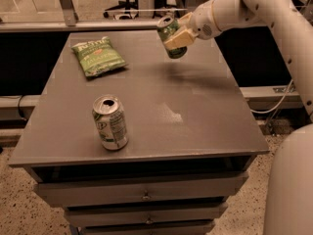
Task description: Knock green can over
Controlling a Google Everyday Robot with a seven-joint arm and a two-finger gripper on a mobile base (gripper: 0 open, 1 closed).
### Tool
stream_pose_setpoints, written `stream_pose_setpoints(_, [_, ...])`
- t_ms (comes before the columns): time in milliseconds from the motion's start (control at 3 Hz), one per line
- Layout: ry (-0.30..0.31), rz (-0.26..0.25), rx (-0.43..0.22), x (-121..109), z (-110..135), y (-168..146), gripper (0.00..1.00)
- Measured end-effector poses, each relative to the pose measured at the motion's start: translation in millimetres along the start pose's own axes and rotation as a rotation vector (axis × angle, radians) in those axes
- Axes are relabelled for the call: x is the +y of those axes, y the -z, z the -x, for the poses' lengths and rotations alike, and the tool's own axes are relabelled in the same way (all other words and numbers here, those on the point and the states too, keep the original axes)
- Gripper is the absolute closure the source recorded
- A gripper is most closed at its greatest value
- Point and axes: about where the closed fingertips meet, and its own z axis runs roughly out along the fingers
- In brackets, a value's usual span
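Note:
The green can (167, 29) is a slim can with a silver top rim, near the far right of the grey table (195, 116). It is tilted, its top leaning left, and seems raised off the tabletop. My gripper (173, 38) reaches in from the right on the white arm and is shut around the can's body. A beige finger (178, 39) lies across the can's front. The can's shadow falls on the table below and to the right.
A flat green chip bag (98, 57) lies at the far left of the table. A white-and-silver can with green marks (110, 123) stands upright near the front left. Drawers sit under the tabletop. A rail runs behind the far edge.

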Motion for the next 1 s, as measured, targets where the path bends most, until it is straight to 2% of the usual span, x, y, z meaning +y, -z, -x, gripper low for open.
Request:
stream_pose_setpoints(333, [0.118,0.057,0.150,18.8,-8.4,4.5,1.00])
stream_pose_setpoints(667, [0.292,0.158,0.329,42.4,-18.1,-6.5,0.97])
stream_pose_setpoints(1000, [0.440,0.249,0.461,61.4,-24.3,-17.4,0.66])
